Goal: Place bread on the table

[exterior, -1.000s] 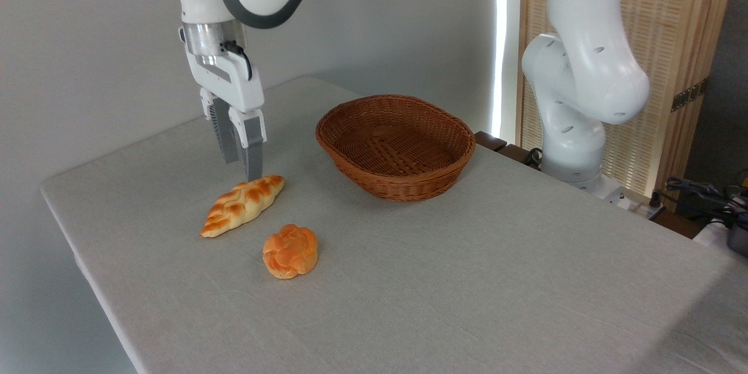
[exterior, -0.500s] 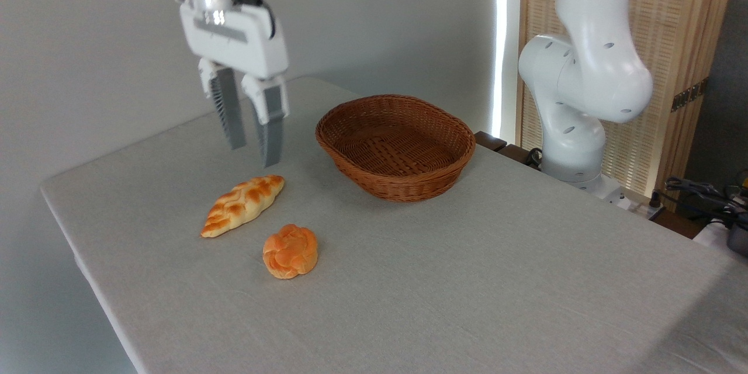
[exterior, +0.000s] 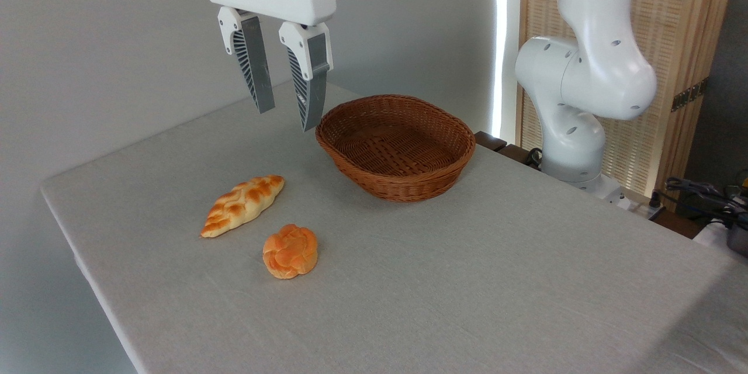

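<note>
End effector (exterior: 286,120) risen; bread (exterior: 242,205) released

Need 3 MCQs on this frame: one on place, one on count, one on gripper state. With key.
1. Where is the bread?
A. in the basket
B. on the table, left of the basket
C. in the gripper

2. How many baked items lie on the table?
A. one
B. two
C. three

3. What state is the gripper in?
A. open, empty
B. shut on the bread
C. shut on the bun

Key:
1 B, the loaf lies flat on the cloth, apart from the basket.
2 B, only the bread and the bun; the basket is empty.
3 A, there is a gap between the fingers, nothing in it, high above the table.
</note>
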Controlling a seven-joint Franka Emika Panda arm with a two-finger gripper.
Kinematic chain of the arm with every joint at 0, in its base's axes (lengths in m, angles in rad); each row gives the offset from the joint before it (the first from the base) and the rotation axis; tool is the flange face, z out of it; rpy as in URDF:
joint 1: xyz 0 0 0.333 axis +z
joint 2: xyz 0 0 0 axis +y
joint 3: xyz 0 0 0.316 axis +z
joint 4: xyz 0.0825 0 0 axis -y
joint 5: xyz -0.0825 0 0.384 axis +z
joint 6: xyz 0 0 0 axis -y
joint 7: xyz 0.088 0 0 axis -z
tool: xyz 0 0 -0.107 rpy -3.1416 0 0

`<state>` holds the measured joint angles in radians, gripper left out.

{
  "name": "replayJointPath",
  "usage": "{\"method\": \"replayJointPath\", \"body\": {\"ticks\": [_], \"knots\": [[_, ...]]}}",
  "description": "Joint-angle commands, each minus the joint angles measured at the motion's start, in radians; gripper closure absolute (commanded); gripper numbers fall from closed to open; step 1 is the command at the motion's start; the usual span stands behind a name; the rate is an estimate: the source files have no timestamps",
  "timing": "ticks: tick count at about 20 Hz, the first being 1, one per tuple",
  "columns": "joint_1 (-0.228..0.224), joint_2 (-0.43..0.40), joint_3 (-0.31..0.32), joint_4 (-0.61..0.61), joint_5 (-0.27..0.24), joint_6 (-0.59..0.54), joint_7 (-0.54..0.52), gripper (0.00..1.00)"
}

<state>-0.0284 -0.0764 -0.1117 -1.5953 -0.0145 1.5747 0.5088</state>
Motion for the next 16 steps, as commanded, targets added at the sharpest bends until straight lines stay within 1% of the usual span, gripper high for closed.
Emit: {"method": "replayJointPath", "body": {"ticks": [1, 2, 4, 5, 9, 14, 16], "knots": [[-0.010, 0.038, 0.018, 0.037, -0.001, -0.025, 0.028, 0.00], [-0.013, 0.038, 0.033, 0.037, 0.005, -0.027, 0.039, 0.00], [-0.062, 0.044, 0.096, 0.037, 0.007, -0.027, 0.082, 0.00], [-0.073, 0.046, 0.119, 0.035, 0.008, -0.025, 0.108, 0.00], [-0.071, 0.050, 0.127, 0.028, 0.008, -0.022, 0.163, 0.00], [-0.070, 0.056, 0.126, 0.005, 0.010, 0.028, 0.154, 0.00], [-0.070, 0.053, 0.126, 0.005, 0.010, 0.027, 0.149, 0.00]]}}
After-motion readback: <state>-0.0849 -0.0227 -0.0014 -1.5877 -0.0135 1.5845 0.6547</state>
